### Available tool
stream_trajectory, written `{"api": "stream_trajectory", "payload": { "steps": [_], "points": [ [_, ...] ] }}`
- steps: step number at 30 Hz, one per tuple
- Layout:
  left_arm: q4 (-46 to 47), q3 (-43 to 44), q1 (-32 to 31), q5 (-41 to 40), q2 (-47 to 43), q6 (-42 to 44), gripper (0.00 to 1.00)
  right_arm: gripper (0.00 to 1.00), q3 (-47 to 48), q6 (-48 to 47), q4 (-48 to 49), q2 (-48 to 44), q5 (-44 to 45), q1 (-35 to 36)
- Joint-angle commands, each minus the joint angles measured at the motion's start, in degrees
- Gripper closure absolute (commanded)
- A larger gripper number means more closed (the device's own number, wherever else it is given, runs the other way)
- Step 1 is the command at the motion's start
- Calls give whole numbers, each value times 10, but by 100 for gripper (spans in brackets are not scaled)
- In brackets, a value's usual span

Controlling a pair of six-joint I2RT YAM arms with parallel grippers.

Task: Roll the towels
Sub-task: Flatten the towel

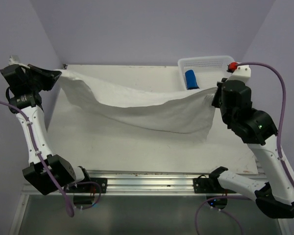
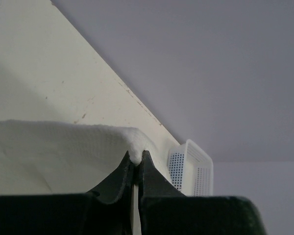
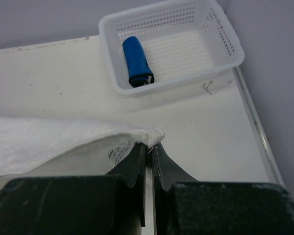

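Left hand (image 2: 138, 157): jaws pinched fully together on one top corner of the white towel (image 1: 152, 110), at about 10 o'clock of the surface (image 1: 137, 147) in the top view.

Right hand (image 3: 149, 147): likewise closed tight, nipping the opposite corner beside a small sewn label, at about 2 o'clock.

White towel: long, textured weave, held lifted between my two hands. Its middle sagged in a deep belly, and its lower edge appeared to rest on the surface toward 6 o'clock.

Handling, by my estimate: soft, limp and light, with no stiffness at all. It would drape and crease wherever unsupported. The woven face looked grippy rather than slick. Not fragile. Best held at the corners or along a hem, both ends at once, so that a roll starts square.

Blue towel (image 3: 136, 61): small, already a tight roll, lying inside the basket (image 3: 225, 29) at about 1 o'clock, toward the basket's 9 o'clock side. I judged it finished, and compact enough to be taken across its middle.

Remaining, as I judged: the white towel, not yet laid flat or rolled.
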Motion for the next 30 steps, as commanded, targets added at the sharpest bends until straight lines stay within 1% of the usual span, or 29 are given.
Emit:
{"api": "stream_trajectory", "payload": {
  "steps": [1, 3, 4, 6, 8, 9, 10, 12, 13, 15, 16, 17, 18, 19, 20, 22, 23, 24, 25, 28, 30],
  "points": [
    [85, 16, 30, 107, -6, -78, 100, 100, 67, -31, -47, -15, 54, -5],
    [112, 14, 50, 144, -9, -102, 100, 100, 92, -32, -69, -21, 55, -5],
    [126, 9, 54, 154, -15, -125, 100, 100, 99, -32, -77, -24, 54, -5],
    [157, -4, 60, 174, -22, -140, 100, 100, 109, -27, -97, -36, 49, -5],
    [187, -37, 64, 186, -40, -171, 100, 100, 114, -23, -121, -46, 41, -4],
    [229, -51, 72, 205, -46, -184, 100, 100, 118, -18, -129, -58, 40, -4],
    [251, -65, 75, 213, -61, -212, 100, 100, 119, -15, -137, -64, 38, -5],
    [311, -100, 84, 224, -84, -235, 100, 100, 121, -6, -155, -85, 34, -4],
    [326, -114, 86, 226, -92, -249, 100, 100, 121, -3, -160, -91, 33, -4],
    [365, -121, 87, 229, -114, -258, 100, 100, 128, 6, -177, -100, 30, -4],
    [368, -121, 87, 229, -122, -253, 100, 100, 130, 9, -182, -107, 25, -4],
    [363, -115, 86, 226, -129, -245, 100, 100, 136, 10, -190, -109, 21, -4],
    [332, -109, 85, 216, -137, -233, 100, 100, 141, 16, -196, -111, 14, -4],
    [301, -89, 80, 205, -152, -191, 100, 100, 145, 18, -200, -113, 12, -4],
    [223, -78, 70, 174, -161, -166, 100, 100, 153, 20, -206, -112, 7, -4],
    [172, -66, 65, 145, -197, -105, 100, 100, 158, 22, -212, -114, -9, -5],
    [129, -63, 64, 128, -212, -87, 100, 100, 157, 22, -213, -118, -14, -4],
    [108, -62, 64, 93, -241, -70, 100, 100, 154, 22, -214, -121, -21, -4],
    [89, -68, 64, 75, -256, -45, 100, 100, 151, 21, -214, -123, -32, -5],
    [47, -106, 65, 22, -309, -45, 100, 100, 133, 22, -217, -137, -45, -4],
    [70, -149, 65, 20, -349, -78, 100, 100, 122, 17, -223, -145, -47, -4]
  ]
}}
